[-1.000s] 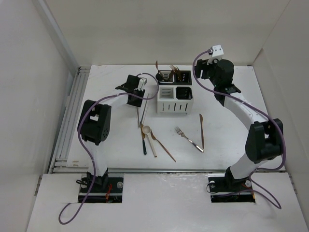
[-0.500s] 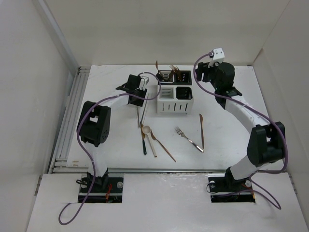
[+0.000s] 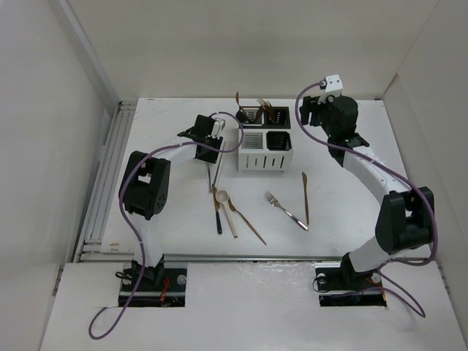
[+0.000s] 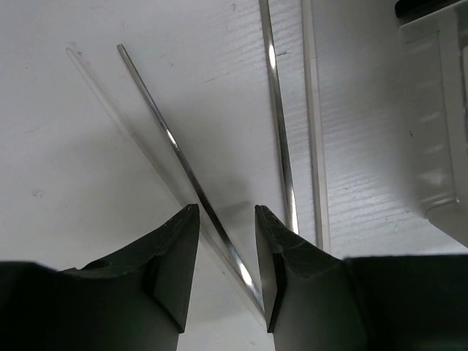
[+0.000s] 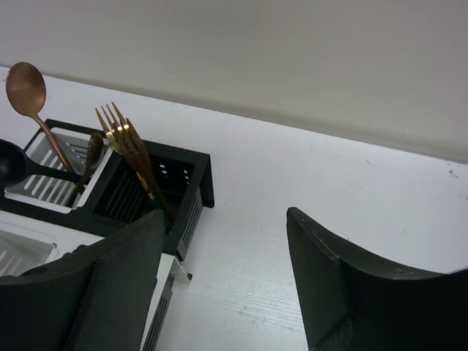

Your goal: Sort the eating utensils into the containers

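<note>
Nearer than the caddy (image 3: 265, 150) lie a white-bowled spoon (image 3: 221, 197), a long copper spoon (image 3: 247, 222), a silver fork (image 3: 287, 210) and a copper knife (image 3: 306, 197). Copper forks (image 5: 121, 139) and an upright copper spoon (image 5: 25, 88) stand in its far compartments. The table (image 3: 344, 197) is white, with pale walls around it. Left of the caddy, the left gripper (image 4: 225, 219) is narrowly parted astride a thin silver chopstick (image 4: 168, 142) lying flat. Right of the caddy, the right gripper (image 5: 225, 219) gapes wide, holding nothing.
</note>
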Available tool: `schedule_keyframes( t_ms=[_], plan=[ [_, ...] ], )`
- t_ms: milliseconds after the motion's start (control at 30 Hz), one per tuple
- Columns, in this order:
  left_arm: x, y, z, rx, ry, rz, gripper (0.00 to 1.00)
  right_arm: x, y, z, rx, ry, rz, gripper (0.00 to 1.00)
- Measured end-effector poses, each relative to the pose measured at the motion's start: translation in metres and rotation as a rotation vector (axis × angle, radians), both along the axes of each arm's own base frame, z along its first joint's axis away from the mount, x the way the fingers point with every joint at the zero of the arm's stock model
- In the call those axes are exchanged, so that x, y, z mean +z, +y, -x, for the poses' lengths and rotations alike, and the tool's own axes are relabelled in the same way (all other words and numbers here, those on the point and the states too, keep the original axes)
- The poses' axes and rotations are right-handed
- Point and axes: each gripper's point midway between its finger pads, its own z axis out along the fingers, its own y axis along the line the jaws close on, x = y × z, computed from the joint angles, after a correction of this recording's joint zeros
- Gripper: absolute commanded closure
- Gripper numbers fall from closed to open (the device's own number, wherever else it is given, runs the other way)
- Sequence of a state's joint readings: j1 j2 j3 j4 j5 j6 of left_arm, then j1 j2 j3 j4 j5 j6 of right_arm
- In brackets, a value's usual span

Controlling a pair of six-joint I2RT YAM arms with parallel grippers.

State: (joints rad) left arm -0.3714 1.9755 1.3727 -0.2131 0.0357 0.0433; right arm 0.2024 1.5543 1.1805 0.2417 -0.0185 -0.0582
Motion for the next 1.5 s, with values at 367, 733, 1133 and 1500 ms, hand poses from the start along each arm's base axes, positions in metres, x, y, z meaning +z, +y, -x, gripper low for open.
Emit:
schedule_keyframes(
  t_ms=[367,733,1133,1500],
  plan=[
    [-0.013,0.000,0.004,-0.003,0.034,0.001,0.72,0.007,-0.013,0.012,-0.036,-0.013,0.020,0.27],
    [-0.015,0.000,0.006,0.005,0.059,0.025,0.86,0.009,-0.031,0.022,-0.091,-0.020,0.060,0.26],
    [-0.015,-0.002,0.008,0.013,0.067,0.040,1.00,0.025,-0.048,0.042,-0.143,-0.063,0.099,0.26],
    [-0.017,0.002,0.022,-0.052,0.124,-0.014,0.77,0.028,-0.055,0.054,-0.166,-0.077,0.123,0.26]
  ],
)
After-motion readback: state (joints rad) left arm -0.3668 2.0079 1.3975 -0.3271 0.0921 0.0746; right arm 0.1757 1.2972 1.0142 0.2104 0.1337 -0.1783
